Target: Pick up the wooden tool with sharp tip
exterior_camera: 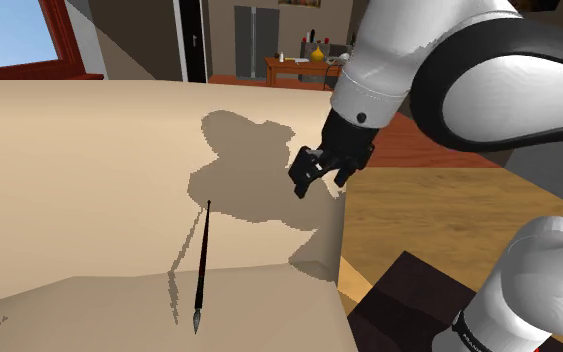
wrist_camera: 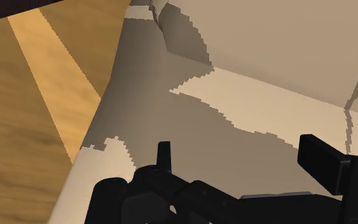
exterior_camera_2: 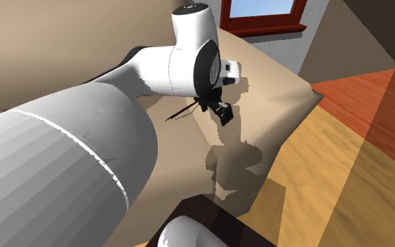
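Basically approach step going on: gripper [exterior_camera: 314, 178] hovering by sofa [exterior_camera: 69, 150] near its right edge, fingers spread apart, holding nothing. Wooden tool [exterior_camera: 203, 265] leaning against backrest at lower centre of shoulder view, well apart from gripper. Long axis running near-vertical in frame, greyish tip pointing at bottom edge. Next move probably needing shift left-down, fingers straddling shaft.

Bright; jagged, perhaps aliased shadows [exterior_camera: 254, 165]

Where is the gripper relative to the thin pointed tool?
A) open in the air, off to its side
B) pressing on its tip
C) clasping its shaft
A: the shoulder view shows the gripper open above the sofa, apart from the thin pointed tool leaning against the backrest.
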`<state>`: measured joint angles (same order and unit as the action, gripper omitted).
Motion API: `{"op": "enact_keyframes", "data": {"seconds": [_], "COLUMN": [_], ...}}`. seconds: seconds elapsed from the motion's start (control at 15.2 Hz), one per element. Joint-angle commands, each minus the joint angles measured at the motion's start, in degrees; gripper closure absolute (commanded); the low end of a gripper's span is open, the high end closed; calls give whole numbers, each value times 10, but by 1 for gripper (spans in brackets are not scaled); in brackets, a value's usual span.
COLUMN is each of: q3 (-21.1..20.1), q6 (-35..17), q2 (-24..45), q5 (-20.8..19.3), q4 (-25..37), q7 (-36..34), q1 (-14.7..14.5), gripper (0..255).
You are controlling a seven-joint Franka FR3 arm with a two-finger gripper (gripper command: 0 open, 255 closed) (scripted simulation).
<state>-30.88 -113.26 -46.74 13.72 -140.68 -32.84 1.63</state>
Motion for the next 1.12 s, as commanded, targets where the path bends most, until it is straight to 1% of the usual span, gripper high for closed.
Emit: {"op": "enact_keyframes", "data": {"seconds": [0.0, 0.2, 0.33, 0.46, 0.59, 0.73, 0.79, 0.86, 0.92, 0.99, 1.06], "q3": [-43, -111, -161, -215, -277, -348, -389, -434, -485, -539, -576], "q6": [-14, -40, -56, -69, -79, -85, -87, -88, -87, -85, -83], "q2": [20, 57, 85, 114, 145, 175, 190, 203, 213, 217, 213], "q5": [6, 5, -1, -13, -30, -53, -66, -79, -90, -97, -95], "q4": [17, 45, 69, 97, 130, 167, 187, 208, 231, 254, 271], "q7": [-53, -130, -182, -236, -292, -348, -377, -404, -430, -452, -463], "q1": [13, 44, 73, 109, 155, 213, 248, 289, 336, 388, 426], "gripper": [0, 0, 0, 0, 0, 0, 0, 0, 0, 0, 0]}}
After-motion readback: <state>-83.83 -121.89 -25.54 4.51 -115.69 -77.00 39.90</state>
